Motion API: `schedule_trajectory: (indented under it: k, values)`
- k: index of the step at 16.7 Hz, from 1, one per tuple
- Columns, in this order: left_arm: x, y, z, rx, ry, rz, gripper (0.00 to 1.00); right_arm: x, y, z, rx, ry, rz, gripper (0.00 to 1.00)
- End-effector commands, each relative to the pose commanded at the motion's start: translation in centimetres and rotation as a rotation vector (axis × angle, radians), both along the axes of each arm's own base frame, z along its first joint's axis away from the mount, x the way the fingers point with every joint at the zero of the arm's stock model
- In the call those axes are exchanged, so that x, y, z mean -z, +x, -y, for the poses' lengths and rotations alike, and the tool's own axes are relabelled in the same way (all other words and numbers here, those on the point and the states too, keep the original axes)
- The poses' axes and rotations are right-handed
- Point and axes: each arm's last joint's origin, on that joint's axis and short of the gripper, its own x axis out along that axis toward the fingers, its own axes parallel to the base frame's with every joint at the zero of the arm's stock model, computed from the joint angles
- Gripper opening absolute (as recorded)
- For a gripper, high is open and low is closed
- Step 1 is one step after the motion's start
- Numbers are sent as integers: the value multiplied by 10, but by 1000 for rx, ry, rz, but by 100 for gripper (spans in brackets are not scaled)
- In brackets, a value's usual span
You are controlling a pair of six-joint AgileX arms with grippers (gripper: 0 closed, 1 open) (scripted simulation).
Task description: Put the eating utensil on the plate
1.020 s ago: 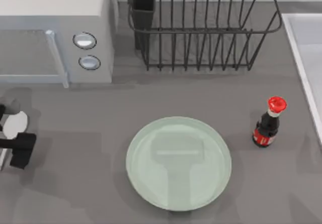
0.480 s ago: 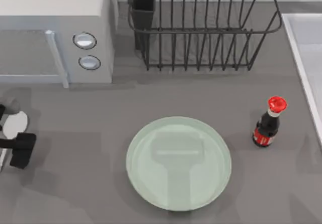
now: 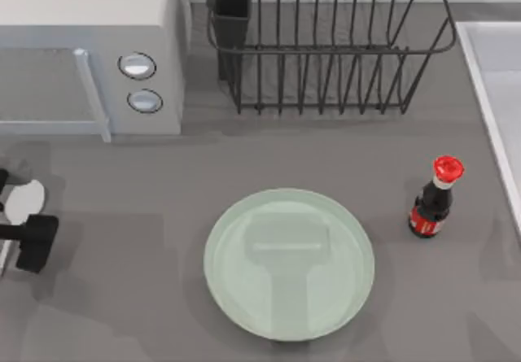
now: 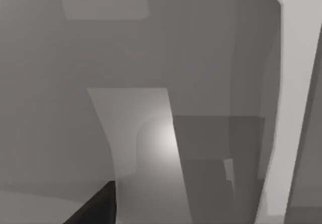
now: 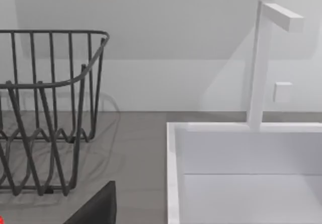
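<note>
Far to the left of the plate (image 3: 289, 264), the left gripper (image 3: 23, 224) is hanging at the table's edge, its fingers straddling the white spoon (image 3: 23, 201); whether they are clamping it cannot be told. The plate is lying bare, so the transfer is still waiting; beyond it, a red-capped bottle (image 3: 433, 199) and wire rack (image 3: 326, 45) are standing.

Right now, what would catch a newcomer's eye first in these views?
The mint-green plate sits bare at the table's centre front, with a red-capped bottle upright to its right. At the far left edge, the left gripper is at the white spoon. A dark wire rack stands behind.
</note>
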Motion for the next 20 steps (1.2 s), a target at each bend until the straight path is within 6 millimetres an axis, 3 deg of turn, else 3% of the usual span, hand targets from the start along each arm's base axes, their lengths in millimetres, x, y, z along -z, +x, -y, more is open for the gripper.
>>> schedule_trajectory:
  k: [1, 2, 6, 13, 20]
  values:
    - [0, 0, 0, 0, 0, 0, 0, 0, 0, 0, 0, 0, 0, 100]
    - [-22, 1, 0, 3, -6, 37, 0, 0, 0, 0, 0, 0, 0, 100]
    - [-40, 6, 0, 5, -5, 43, 0, 0, 0, 0, 0, 0, 0, 100]
    - [-115, 2, 0, 4, -7, 28, 0, 0, 0, 0, 0, 0, 0, 100]
    - [-119, 1, 1, 0, -6, 28, 0, 0, 0, 0, 0, 0, 0, 100]
